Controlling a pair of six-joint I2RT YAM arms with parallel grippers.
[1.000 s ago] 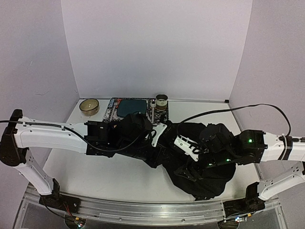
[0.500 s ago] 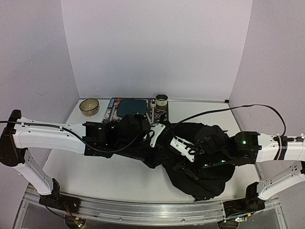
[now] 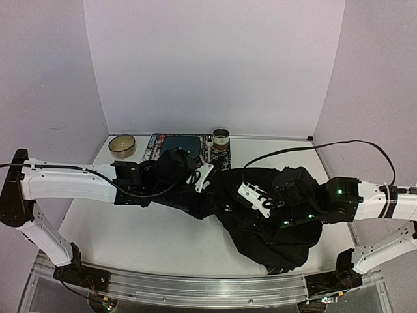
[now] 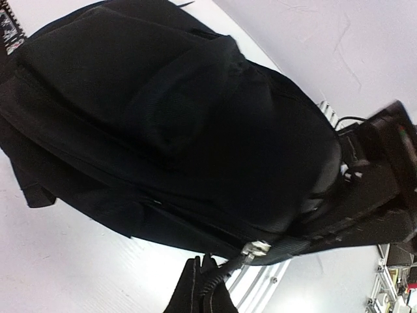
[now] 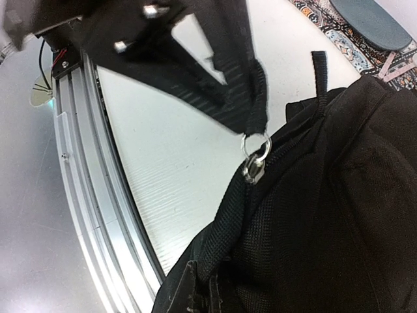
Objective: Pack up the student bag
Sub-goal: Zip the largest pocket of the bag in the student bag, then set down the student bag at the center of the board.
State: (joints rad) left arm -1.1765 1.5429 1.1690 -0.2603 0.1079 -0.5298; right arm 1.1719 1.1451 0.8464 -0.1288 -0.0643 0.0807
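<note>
This is a robot lab. Two white robot arms (image 3: 65, 186) sit on a metal rail (image 3: 195, 284) at the near edge of the worktop (image 3: 150, 228), plain walls (image 3: 215, 65) around.

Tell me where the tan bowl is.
Top view: the tan bowl sits at the back left corner, just left of the patterned mat and beyond the left arm.

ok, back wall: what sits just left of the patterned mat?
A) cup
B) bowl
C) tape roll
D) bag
B: the bowl stands just left of the mat, while the cup is by the mat's right end and the bag lies nearer the arms.
</note>
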